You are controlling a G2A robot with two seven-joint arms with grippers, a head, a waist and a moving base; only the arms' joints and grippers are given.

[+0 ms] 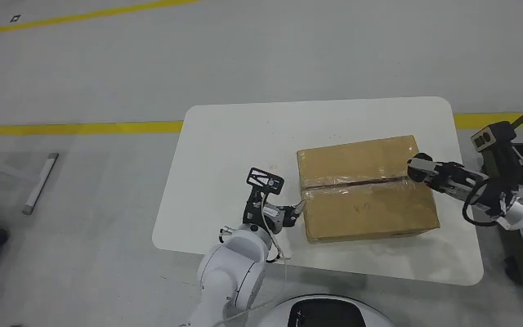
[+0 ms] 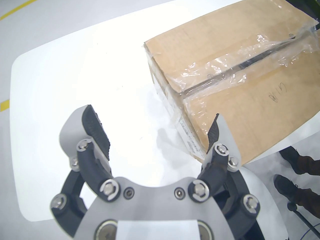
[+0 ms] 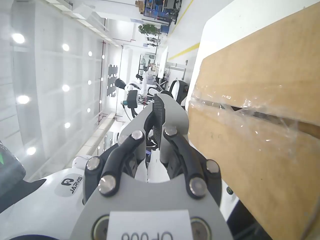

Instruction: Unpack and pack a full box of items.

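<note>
Box [image 1: 366,190]: sat on counter [image 1: 237,163], right of centre. Left pincer [image 1: 298,209]: stood just beside box's left end. Right pincer [image 1: 415,166]: stood at box's right end.

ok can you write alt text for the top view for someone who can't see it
A closed cardboard box, its top seam taped over, sits on a white table. The left pincer is open just off one end of the seam; the right pincer is shut at the other end.
</note>
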